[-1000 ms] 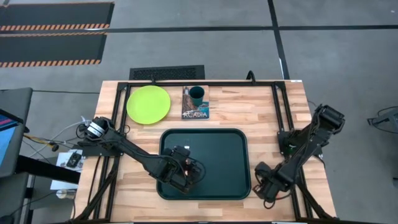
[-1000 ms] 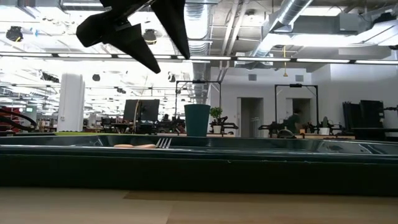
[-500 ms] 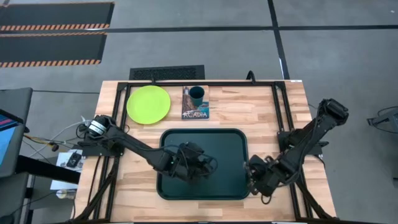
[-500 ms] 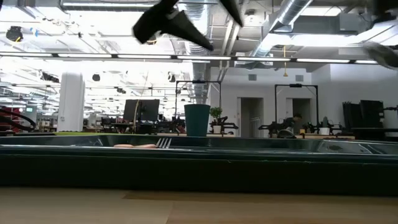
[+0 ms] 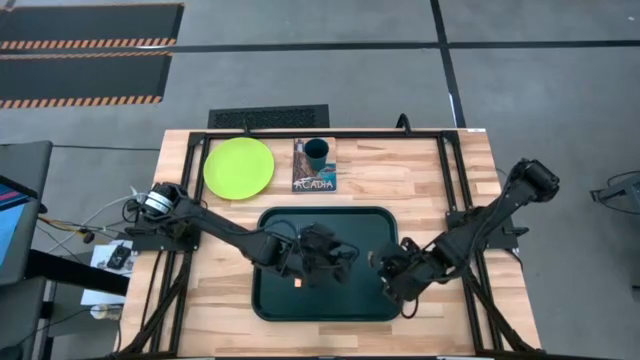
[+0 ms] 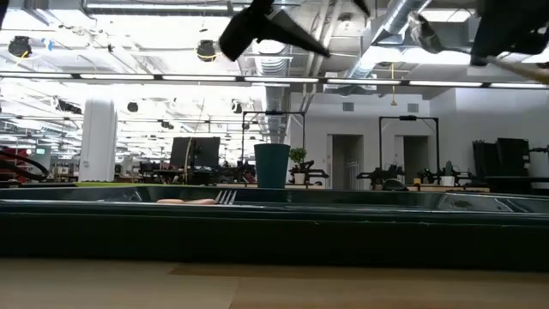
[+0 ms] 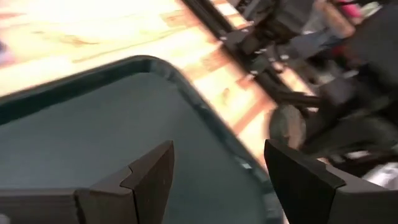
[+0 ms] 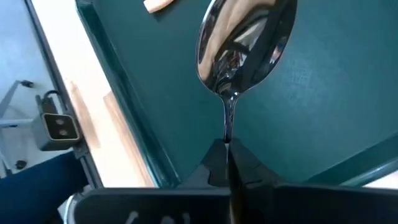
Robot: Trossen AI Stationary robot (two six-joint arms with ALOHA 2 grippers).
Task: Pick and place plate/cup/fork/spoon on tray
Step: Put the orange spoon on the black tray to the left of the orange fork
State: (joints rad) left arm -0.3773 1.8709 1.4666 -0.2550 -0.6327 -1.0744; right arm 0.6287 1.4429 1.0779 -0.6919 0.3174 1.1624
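Right gripper (image 5: 385, 272) is clenching the spoon (image 8: 244, 38) over the tray (image 5: 382, 222), probably to drop it beside the fork (image 6: 199, 201); left gripper (image 7: 214, 165) is hanging released.

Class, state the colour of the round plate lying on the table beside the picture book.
Lime green, plain with no pattern; the plate shows best in the high view.

Overhead straight down; low level behind tray (image 6: 274, 230) rim; both wrists close above tray.

acadia picture book (image 5: 315, 172) on wooden table (image 5: 420, 180), near far edge.
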